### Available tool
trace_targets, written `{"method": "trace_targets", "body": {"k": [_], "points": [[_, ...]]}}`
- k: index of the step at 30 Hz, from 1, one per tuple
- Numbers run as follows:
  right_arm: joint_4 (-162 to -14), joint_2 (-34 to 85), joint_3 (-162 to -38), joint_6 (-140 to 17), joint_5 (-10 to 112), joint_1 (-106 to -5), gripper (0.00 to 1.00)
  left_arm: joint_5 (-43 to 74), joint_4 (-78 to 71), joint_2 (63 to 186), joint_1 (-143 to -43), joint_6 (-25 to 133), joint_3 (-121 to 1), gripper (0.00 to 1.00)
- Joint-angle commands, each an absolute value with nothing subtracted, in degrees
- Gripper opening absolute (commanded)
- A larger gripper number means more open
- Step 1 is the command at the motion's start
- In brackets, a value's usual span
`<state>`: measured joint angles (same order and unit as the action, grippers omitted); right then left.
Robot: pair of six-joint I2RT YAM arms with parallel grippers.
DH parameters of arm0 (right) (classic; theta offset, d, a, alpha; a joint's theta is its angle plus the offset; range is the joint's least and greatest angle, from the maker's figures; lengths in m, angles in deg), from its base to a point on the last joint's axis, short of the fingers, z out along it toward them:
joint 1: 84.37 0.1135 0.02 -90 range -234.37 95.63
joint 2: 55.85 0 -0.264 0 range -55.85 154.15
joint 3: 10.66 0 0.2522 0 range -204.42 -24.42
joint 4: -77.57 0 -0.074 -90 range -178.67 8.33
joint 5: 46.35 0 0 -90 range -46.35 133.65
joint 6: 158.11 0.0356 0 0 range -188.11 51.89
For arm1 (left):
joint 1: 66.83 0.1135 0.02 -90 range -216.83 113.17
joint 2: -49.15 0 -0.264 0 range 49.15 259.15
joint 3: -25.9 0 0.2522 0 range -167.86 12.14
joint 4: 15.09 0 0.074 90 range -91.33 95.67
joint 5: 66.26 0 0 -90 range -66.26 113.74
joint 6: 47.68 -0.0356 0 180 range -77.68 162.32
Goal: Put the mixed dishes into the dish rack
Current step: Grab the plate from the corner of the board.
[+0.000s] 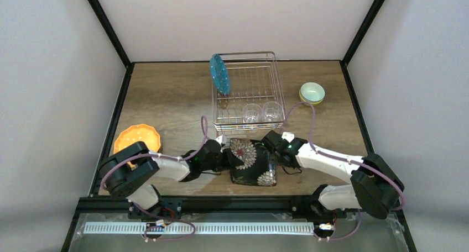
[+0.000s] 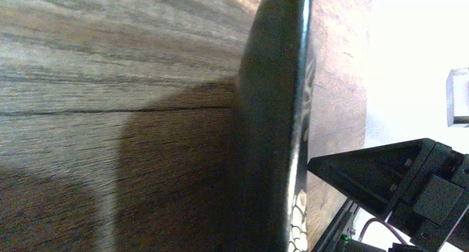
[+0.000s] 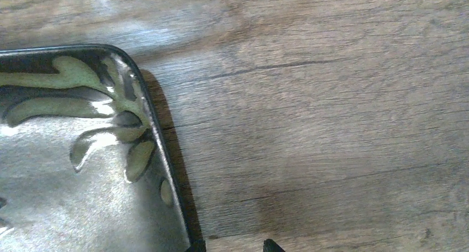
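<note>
The black square floral plate [image 1: 250, 161] lies near the table's front, between both arms. My left gripper [image 1: 224, 152] is at its left edge. In the left wrist view the plate's rim [image 2: 287, 125] runs edge-on straight down into the jaws, which are shut on it; the fingers themselves are hidden. My right gripper [image 1: 272, 144] is at the plate's right corner [image 3: 127, 147], open, and only bare wood shows between its fingertips [image 3: 271, 245]. The dish rack [image 1: 243, 54] holds an upright blue dotted plate [image 1: 219, 74] and two clear glass cups [image 1: 251, 114].
An orange dotted plate [image 1: 137, 138] lies at the left edge, partly under my left arm. A small mint and yellow-green bowl [image 1: 312, 93] stands right of the rack. Black frame rails border the table.
</note>
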<state>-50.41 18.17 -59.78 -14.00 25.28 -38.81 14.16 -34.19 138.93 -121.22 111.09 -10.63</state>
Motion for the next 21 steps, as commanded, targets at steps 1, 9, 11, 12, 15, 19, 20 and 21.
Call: {"method": "trace_targets", "body": {"k": [1,9,11,12,15,19,20,21], "points": [[-51.45,15.61,-61.1,-12.62,25.67,-38.32,0.61,18.31,-24.73,136.45,-121.97,109.68,-10.34,0.03],[-46.91,9.53,-66.36,-12.61,22.48,-38.36,0.61,27.5,-13.66,124.78,-123.92,109.91,-12.4,0.03],[-46.05,8.56,-67.95,-12.84,22.09,-38.32,0.61,30.24,-10.08,121.12,-124.63,109.97,-13.51,0.03],[-45.97,8.07,-68.81,-13.07,21.96,-38.39,0.61,31.76,-8.14,119.11,-125.05,109.99,-14.12,0.03],[-45.41,7.32,-71.22,-14.01,21.46,-38.32,0.61,36.26,-2.52,113.32,-126.67,110.29,-16.33,0.03],[-45.65,6.64,-73.3,-15.77,20.28,-38.32,0.61,43.31,6.23,106.32,-130.14,110.3,-20.92,0.03],[-45.86,6.53,-73.82,-16.28,20.2,-38.36,0.61,45.36,8.54,105.31,-131.17,110.03,-22.57,0.03],[-46.01,6.55,-74.37,-16.71,20.08,-38.32,0.61,47.53,10.64,104.44,-132.7,109.7,-25.09,0.03]]}}
